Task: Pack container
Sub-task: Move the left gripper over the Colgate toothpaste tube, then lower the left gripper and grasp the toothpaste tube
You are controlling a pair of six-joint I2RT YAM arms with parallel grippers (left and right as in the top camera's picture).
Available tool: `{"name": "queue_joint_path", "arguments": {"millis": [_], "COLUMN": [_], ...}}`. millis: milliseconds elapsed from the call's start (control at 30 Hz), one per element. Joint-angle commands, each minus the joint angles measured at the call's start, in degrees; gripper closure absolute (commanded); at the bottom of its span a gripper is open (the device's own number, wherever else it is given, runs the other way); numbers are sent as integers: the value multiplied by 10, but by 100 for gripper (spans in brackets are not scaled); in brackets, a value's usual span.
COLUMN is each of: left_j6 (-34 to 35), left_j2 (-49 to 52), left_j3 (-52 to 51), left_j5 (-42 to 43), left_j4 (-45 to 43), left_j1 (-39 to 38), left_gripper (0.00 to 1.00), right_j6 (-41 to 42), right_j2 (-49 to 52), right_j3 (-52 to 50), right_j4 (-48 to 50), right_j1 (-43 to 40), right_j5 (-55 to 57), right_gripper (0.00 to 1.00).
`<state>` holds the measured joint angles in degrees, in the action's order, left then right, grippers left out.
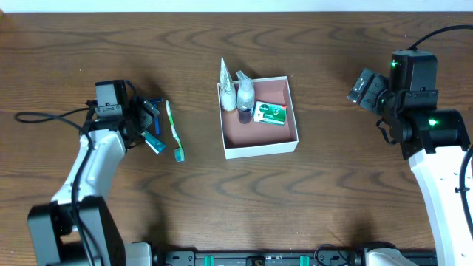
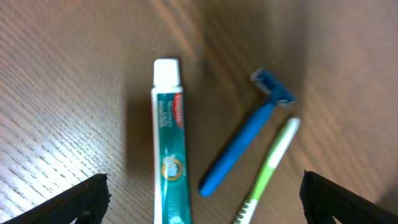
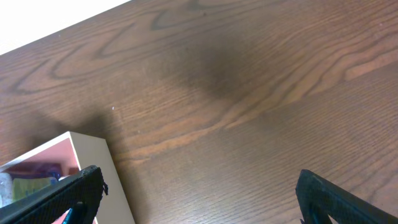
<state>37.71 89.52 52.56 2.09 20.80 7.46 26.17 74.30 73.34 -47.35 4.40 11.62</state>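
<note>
dark wood-grain table [image 1: 332, 196] fills the overhead view. the container [image 1: 260, 151] sits near the middle, open side up, holding two small bottles [image 1: 236, 94] in its far left corner and a green-and-white carton [image 1: 270, 112] just beside them. well to its left lies a green toothbrush [image 1: 174, 131], with the left gripper [image 1: 146, 122] just beside it, over a blue razor [image 1: 153, 104] and a toothpaste tube [image 1: 155, 143]. the right gripper [image 1: 362, 86] hangs well to the right of the container, above bare wood.

from the left wrist, the fingers [image 2: 84, 198] stand wide apart at the lower corners, holding nothing. on the wood between them lie the toothpaste tube [image 2: 169, 155], white cap farthest from the camera, then the blue razor [image 2: 242, 146] and green toothbrush [image 2: 270, 165] close together.

from the right wrist, the fingers [image 3: 68, 196] are likewise spread and empty. one white corner of the container [image 3: 93, 165] shows at lower left, by one finger.
</note>
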Motion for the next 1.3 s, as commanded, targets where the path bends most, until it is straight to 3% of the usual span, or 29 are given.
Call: {"name": "queue_joint_path", "arguments": {"millis": [0, 300, 400, 633, 700, 800, 900, 1267], "left_j6": [14, 13, 11, 5, 5, 5, 3, -60], "left_j2": [23, 75, 93, 137, 143, 143, 143, 132], "left_j3": [9, 9, 9, 9, 9, 9, 9, 17], "left_j5": [-16, -48, -57, -66, -66, -66, -66, 0], "left_j4": [3, -17, -28, -48, -51, -50, -44, -31], "left_j1": [3, 3, 3, 3, 3, 3, 3, 3], "left_gripper": [2, 0, 10, 11, 19, 45, 58, 60], "right_j6": [8, 8, 8, 8, 8, 8, 8, 8], "right_j2": [0, 0, 0, 0, 0, 0, 0, 0], "right_j3": [7, 7, 7, 7, 7, 7, 7, 7], "right_j4": [-1, -1, -1, -1, -1, -1, -1, -1], "right_j1": [-4, -4, -4, -4, -4, -4, -4, -4], "right_j5": [8, 8, 8, 8, 8, 8, 8, 8], "right_gripper": [1, 1, 1, 1, 1, 1, 1, 1]}}
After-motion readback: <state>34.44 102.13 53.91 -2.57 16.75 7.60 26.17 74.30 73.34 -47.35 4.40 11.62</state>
